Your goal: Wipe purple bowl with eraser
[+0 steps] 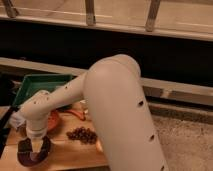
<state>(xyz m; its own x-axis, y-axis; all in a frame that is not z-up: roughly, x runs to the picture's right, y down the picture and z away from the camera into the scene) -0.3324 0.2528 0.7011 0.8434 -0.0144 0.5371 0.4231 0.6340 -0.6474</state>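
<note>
- One purple bowl (23,154) holds the gripper (36,146), its fingers pressed together.
- One orange-red bowl (54,122) sits just beside it.
- One green tray (36,84) sits behind.

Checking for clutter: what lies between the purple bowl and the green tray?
The orange bowl, in the camera view; the gripper is at the purple bowl.
</note>
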